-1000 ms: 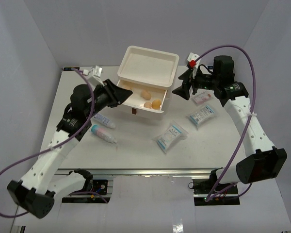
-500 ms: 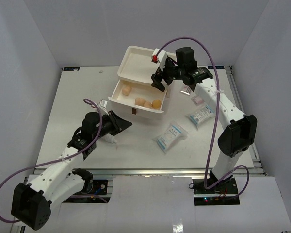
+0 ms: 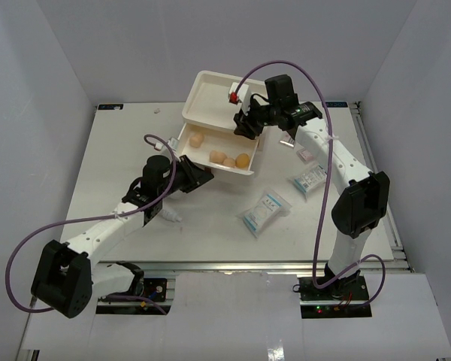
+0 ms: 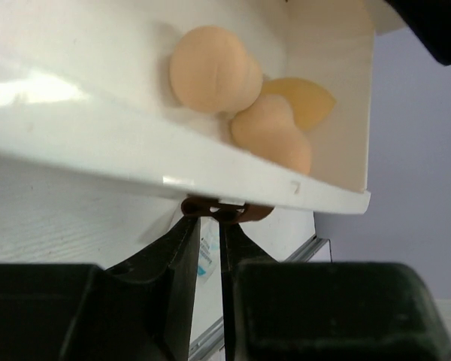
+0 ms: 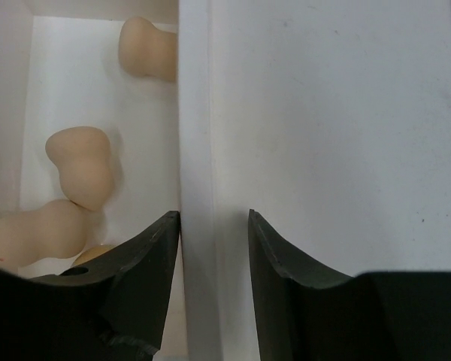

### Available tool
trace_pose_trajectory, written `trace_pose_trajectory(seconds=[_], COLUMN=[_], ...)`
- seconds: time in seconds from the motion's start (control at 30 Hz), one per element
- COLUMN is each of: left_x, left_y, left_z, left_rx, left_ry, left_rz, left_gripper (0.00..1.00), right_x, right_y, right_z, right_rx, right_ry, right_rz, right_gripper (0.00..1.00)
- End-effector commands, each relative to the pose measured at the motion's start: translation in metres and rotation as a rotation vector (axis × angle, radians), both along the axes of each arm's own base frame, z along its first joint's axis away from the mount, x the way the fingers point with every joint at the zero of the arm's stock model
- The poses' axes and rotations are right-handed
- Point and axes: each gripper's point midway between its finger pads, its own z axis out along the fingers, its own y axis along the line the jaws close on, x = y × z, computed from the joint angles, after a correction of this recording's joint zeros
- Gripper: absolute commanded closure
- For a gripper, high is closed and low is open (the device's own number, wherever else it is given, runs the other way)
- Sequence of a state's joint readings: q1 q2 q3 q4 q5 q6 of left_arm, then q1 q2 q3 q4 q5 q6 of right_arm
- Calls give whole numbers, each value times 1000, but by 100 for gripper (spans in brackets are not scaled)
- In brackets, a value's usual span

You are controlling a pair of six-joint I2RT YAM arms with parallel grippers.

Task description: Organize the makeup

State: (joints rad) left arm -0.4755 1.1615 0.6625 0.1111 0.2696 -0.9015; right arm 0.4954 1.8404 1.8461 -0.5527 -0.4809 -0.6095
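The cream drawer box (image 3: 224, 101) stands at the back, its top drawer (image 3: 224, 168) pulled out. Three tan sponges (image 3: 198, 139) and one yellower one (image 3: 243, 159) lie inside it; sponges (image 4: 210, 68) (image 5: 79, 165) also show in both wrist views. My left gripper (image 3: 204, 174) (image 4: 210, 218) is shut on the drawer's brown handle (image 4: 244, 212). My right gripper (image 3: 245, 128) (image 5: 214, 214) stands open astride the box's front rim (image 5: 194, 150), its left finger against the rim. Two blue-and-white packets (image 3: 264, 210) (image 3: 310, 179) and pink-white sachets (image 3: 307, 156) lie to the right.
A white tube's tip (image 3: 173, 216) peeks out from under my left arm. The table's near edge has a metal rail (image 3: 233, 267). White walls close the table on three sides. My right arm's cable arcs over the box.
My right arm swung left from the sachets to the box's rim, and its jaws narrowed there. My left arm came down to the drawer's handle.
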Motion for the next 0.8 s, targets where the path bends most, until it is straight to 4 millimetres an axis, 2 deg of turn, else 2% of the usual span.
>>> trace_pose_trajectory(seconds=[0.0, 0.17, 0.3, 0.5, 0.77], left_x=[29, 58, 82, 115, 147], left_y=[-9, -19, -29, -38, -48], left_z=[41, 52, 63, 53, 49], left_rx=[-9, 25, 43, 86, 112], left_ry=[-134, -175, -210, -197, -195], left_rz=[21, 25, 25, 54, 79], left_gripper=[73, 73, 73, 73, 72], right_x=[-15, -27, -33, -44, -45], right_y=[4, 6, 6, 11, 11], right_z=[0, 6, 9, 12, 20], right_rx=[8, 25, 34, 37, 48], right_ry=[30, 43, 51, 54, 40], right_rz=[55, 86, 101, 122, 110], right_gripper=[56, 63, 65, 65, 62])
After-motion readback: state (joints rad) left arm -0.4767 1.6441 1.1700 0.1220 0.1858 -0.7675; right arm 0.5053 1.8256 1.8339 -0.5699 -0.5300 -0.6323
